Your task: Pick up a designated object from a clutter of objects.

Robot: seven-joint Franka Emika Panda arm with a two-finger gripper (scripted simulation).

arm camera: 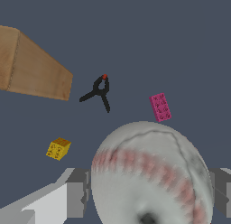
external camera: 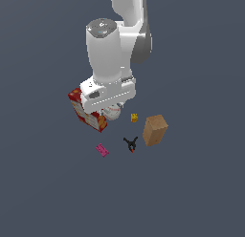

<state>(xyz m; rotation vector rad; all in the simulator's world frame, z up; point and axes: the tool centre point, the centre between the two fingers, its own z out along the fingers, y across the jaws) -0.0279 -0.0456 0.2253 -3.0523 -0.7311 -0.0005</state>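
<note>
The white ball (arm camera: 149, 169), with red stitch marks and faint grey speckles, fills the near part of the wrist view. It sits between my two fingers (arm camera: 76, 193), which touch its sides. My gripper (arm camera: 149, 193) is shut on it. In the exterior view the ball (external camera: 114, 115) is a small white patch under my hand, and the gripper (external camera: 112, 112) is right beside the red cracker box (external camera: 91, 120). I cannot tell whether the ball is off the ground.
A plain brown box (external camera: 155, 130) stands to the exterior view's right and also shows in the wrist view (arm camera: 36, 67). A tiny yellow block (external camera: 134, 117), a black clamp (external camera: 130, 144) and a pink flat piece (external camera: 102, 150) lie around on the grey floor.
</note>
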